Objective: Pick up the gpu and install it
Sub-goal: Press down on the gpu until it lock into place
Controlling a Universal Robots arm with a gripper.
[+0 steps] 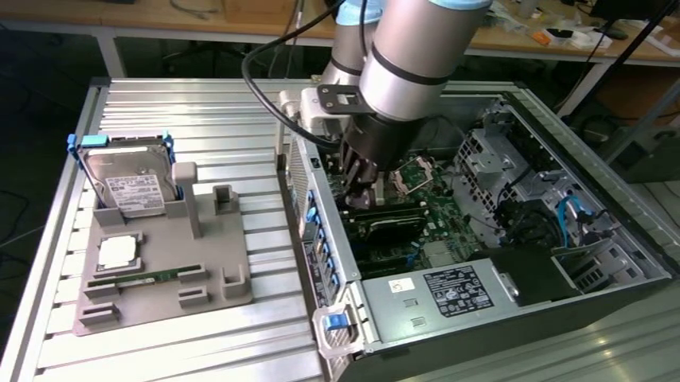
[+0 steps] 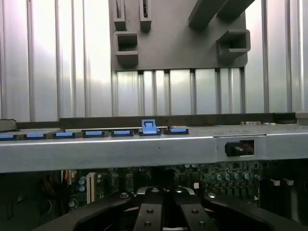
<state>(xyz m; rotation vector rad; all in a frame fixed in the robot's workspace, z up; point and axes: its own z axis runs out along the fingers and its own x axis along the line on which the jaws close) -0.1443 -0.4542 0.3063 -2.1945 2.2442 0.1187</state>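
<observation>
In the middle of the exterior view the gripper (image 1: 361, 187) is sunk inside the open computer case (image 1: 595, 239), its tip just above a dark, flat card lying on the green motherboard (image 1: 435, 211). That card looks to be the gpu (image 1: 384, 227), directly beneath the fingers, with its long axis running from the case's near wall toward the right of the frame; whether it is fully seated in a slot I cannot tell. In the wrist view the black fingers (image 2: 149, 211) stand close together at the bottom centre, though what lies between them is hidden, so whether they clamp the card cannot be told. The case is matte sheet steel with blue plastic slot clips (image 2: 149, 127) along its rear edge. On the ribbed aluminium worktop (image 1: 212, 111), at the left of the exterior view, a grey moulded fixture tray (image 1: 212, 270) holds a silver hard drive (image 1: 133, 187), a square CPU (image 1: 117, 252) and a narrow green RAM stick (image 1: 143, 279).
</observation>
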